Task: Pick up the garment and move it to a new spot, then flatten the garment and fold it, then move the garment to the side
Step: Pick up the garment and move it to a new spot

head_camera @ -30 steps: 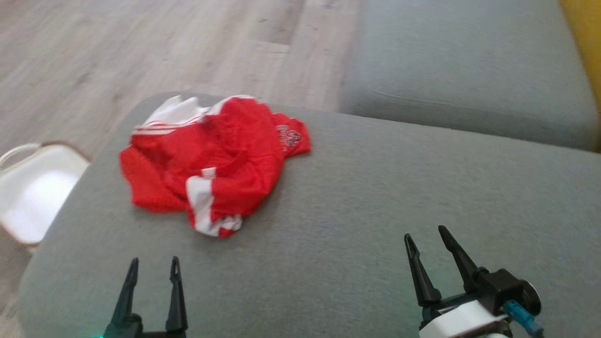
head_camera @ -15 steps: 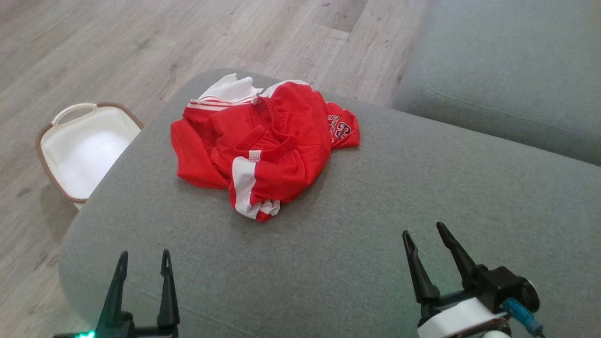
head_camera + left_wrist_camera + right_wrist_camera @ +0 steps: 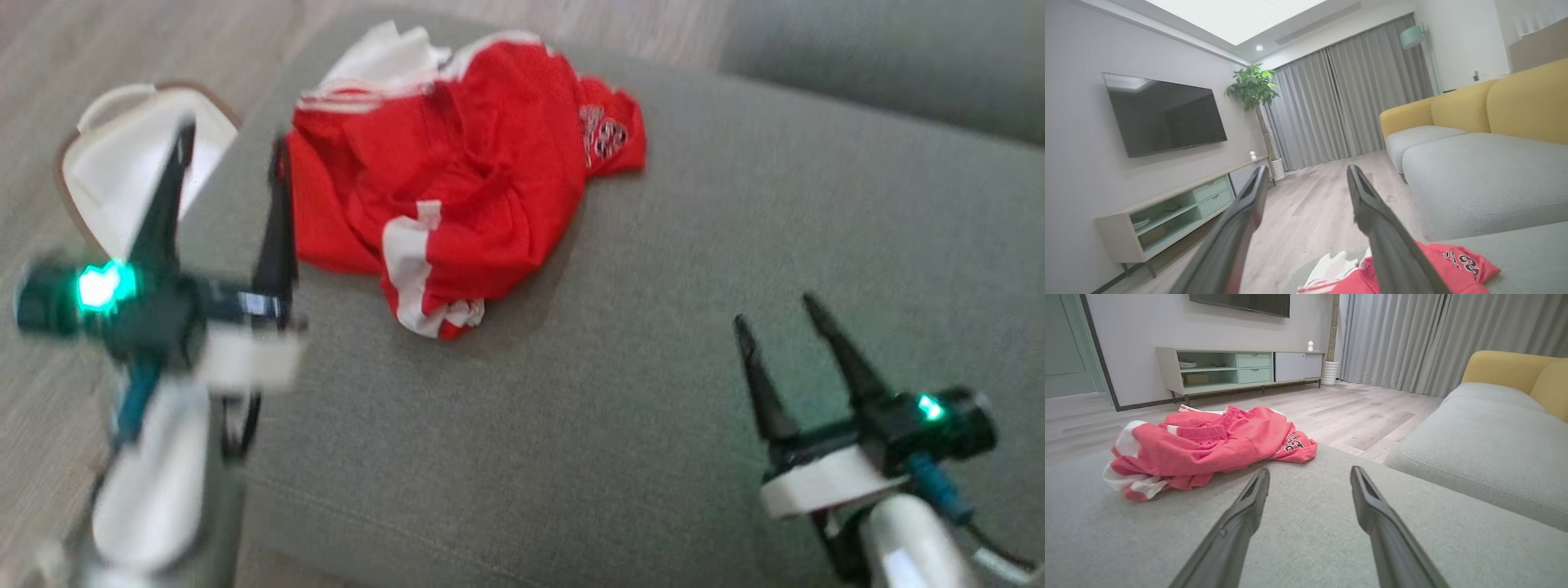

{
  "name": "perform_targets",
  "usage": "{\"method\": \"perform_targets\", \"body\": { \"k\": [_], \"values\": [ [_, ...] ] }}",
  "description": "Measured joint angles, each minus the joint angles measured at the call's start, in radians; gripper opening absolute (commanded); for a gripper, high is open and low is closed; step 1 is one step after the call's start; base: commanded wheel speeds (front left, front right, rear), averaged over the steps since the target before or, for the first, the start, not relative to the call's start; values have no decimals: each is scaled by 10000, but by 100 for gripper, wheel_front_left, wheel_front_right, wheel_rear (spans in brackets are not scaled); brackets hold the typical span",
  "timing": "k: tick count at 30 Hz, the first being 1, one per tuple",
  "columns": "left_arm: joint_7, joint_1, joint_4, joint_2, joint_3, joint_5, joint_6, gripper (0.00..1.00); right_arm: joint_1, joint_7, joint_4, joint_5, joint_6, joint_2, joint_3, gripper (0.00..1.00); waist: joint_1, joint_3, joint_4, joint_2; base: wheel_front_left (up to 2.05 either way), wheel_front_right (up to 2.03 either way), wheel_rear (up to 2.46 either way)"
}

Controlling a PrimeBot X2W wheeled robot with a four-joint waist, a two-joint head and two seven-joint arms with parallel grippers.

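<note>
Garment not yet picked up

The garment (image 3: 457,180) lay bunched at the cushion's (image 3: 653,367) far left corner, near the basket (image 3: 106,155); my left hand (image 3: 234,139) hung just beside its left edge, fingers apart, empty; my right hand (image 3: 774,310) stood well short, likewise apart; I judged it best to pinch a thick fold and lift clear.

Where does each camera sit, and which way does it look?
Head view: on the head, looking down at the red garment on the grey cushion; left gripper and right gripper show.
Left wrist view: on the left wrist, looking across the room at the TV and curtains; its two fingers show.
Right wrist view: on the right wrist, looking low over the cushion at the garment; its two fingers show.
Shared: every view sees the garment.
</note>
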Motion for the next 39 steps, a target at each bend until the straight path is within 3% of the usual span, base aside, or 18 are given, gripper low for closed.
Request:
{"method": "perform_targets", "body": {
  "k": [6,14,19,26,27,28,29,35,39],
  "values": [
    [1685,-3357,2082,-282,-278,-819,-556,100,-501,-2,-600,-17,0,-982,-255,100,1,1591,-113,0,0,0,0],
    [3916,-6630,5258,-625,-508,-2050,-784,100,-1150,-4,-1467,-19,0,-1900,-470,100,2,3206,-266,-1,0,0,0],
    [5210,-7617,7551,-723,-627,-2464,-794,100,-1190,-56,-2161,-86,0,-2224,-608,100,0,3928,-497,-1,0,0,0],
    [5413,-7834,9275,-846,-1024,-3388,-867,100,-1339,-59,-2740,-86,0,-2347,-930,100,-3,4431,-960,0,0,0,0],
    [5294,-7906,9373,-844,-1126,-3463,-867,95,-1339,-59,-2811,-86,0,-2362,-974,100,-3,4499,-992,0,0,0,0],
    [5154,-7996,9463,-834,-1231,-3551,-867,31,-1339,-65,-2859,-86,0,-2380,-999,100,-2,4550,-1024,-1,0,0,0],
    [4907,-8065,9511,-819,-1337,-3582,-867,0,-1344,-96,-2884,-86,2,-2380,-1022,100,-2,4580,-1057,-1,0,0,0],
    [3032,-8417,9714,-412,-2054,-3473,-869,0,-1371,-102,-2685,-81,2,-2230,-1057,100,-2,4380,-1208,0,0,0,0],
    [2418,-8947,9844,-50,-2491,-3361,-869,0,-1375,-100,-2383,-48,2,-1820,-867,100,-3,3890,-1347,0,0,0,0]
  ]
}}
